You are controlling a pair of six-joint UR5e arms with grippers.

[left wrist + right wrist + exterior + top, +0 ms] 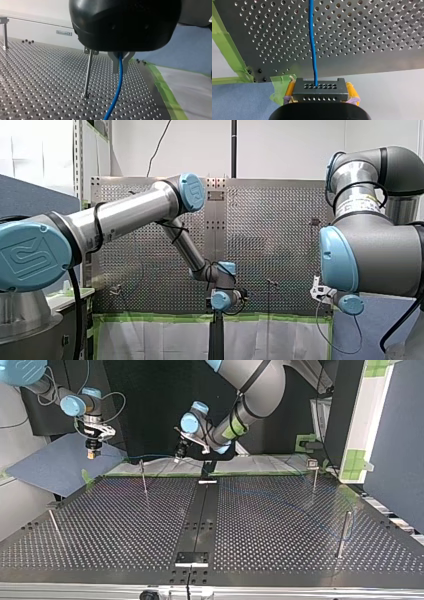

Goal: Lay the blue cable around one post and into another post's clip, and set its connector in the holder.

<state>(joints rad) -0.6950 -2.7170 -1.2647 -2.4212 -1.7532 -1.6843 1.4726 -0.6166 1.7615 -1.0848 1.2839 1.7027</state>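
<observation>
Connector [320, 87] clamped in my right gripper [321, 92] — my left gripper [120, 65] pinches the blue cable [119, 83], likely tensioning it for the post [87, 75].

Green tape [232, 50] edges the perforated table [374, 32]; a blue mat [55, 467] lies beside white sheeting [260, 465].

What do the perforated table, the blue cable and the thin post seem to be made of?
The table looks like metal, dark grey with a dull sheen: light glints on the rims of its holes. The blue cable seems plastic-sheathed: smooth, slightly glossy, bending in a soft curve. The post is probably bare steel: thin, straight, silvery and shiny.
</observation>
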